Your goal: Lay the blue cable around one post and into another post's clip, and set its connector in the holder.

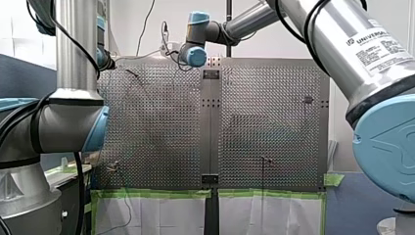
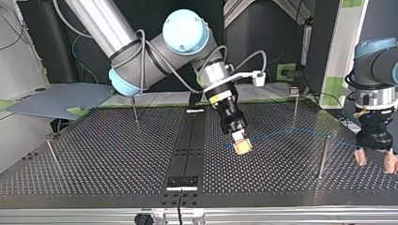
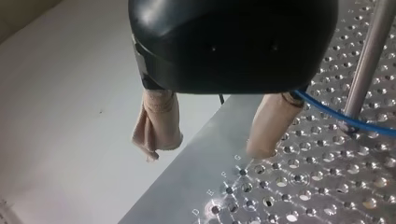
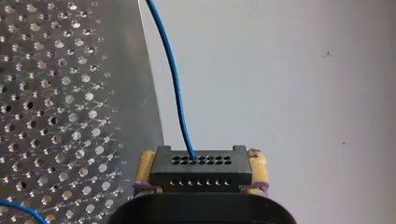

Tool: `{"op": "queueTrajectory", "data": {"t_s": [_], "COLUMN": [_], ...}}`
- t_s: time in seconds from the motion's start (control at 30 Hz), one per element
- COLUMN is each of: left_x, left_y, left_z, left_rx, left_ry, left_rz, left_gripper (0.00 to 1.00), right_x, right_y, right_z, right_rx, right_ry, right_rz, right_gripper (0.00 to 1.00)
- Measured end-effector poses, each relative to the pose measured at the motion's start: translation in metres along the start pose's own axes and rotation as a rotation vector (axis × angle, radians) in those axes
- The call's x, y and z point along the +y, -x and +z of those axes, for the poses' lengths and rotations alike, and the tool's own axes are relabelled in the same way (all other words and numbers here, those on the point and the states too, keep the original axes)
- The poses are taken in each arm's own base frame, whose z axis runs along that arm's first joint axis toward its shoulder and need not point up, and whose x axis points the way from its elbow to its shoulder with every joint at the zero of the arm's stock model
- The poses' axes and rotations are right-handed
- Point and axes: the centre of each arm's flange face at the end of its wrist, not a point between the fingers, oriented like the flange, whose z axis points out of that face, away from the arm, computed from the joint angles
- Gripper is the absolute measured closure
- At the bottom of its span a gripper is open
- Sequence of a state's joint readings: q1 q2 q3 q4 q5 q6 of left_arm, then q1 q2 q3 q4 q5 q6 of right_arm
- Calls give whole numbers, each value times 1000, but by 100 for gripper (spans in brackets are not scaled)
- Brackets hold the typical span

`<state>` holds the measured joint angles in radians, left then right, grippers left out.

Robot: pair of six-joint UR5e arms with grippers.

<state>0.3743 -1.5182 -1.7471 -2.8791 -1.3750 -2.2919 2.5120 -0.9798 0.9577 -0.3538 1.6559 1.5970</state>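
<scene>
We hold the black connector (image 4: 201,173) in our right gripper (image 4: 201,161), its yellow pads clamped on either side of the housing. The top view shows it held above the perforated table (image 2: 94,154) near the middle, over no holder that we can make out. The blue cable (image 4: 175,79) leaves the connector's face and, in the top view, stretches across toward our left gripper (image 3: 205,149). That gripper stands at the table's edge with its beige-padded fingers (image 3: 268,126) spread and nothing between them (the cable merely passes beside one finger). From there the line runs past the foot of a thin post (image 3: 369,60); we cannot tell whether it bends around it or only brushes by. Another post with a small clip (image 2: 294,91) on top stands nearby, and the cable crosses it well below the clip. As we judge it, the pick-up is done and the routing round the post is at best begun. The clip and the holder are both left.
</scene>
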Motion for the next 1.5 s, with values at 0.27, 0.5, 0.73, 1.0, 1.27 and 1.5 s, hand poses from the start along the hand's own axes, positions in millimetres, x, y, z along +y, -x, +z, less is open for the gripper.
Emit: {"op": "queueTrajectory", "data": {"t_s": [0.27,0.5,0.73,1.0,1.27,1.5], "left_x": [-1,7,11,22,26,24], "left_y": [3,-8,-10,-23,-37,-45], "left_z": [9,24,33,40,42,40], "left_rx": [-8,5,-7,12,38,43], "left_ry": [-9,-15,-20,0,13,20], "left_rz": [-14,-12,-10,-1,20,24], "left_gripper": [0,0,0,0,0,0], "right_x": [-5,-8,-5,10,35,60], "right_y": [14,13,29,28,5,8], "right_z": [9,20,28,43,58,62], "right_rx": [-25,-12,-42,-18,29,-1], "right_ry": [-4,-2,12,47,117,202], "right_rz": [-4,1,-2,-6,-11,-26], "right_gripper": [100,100,100,100,100,100]}}
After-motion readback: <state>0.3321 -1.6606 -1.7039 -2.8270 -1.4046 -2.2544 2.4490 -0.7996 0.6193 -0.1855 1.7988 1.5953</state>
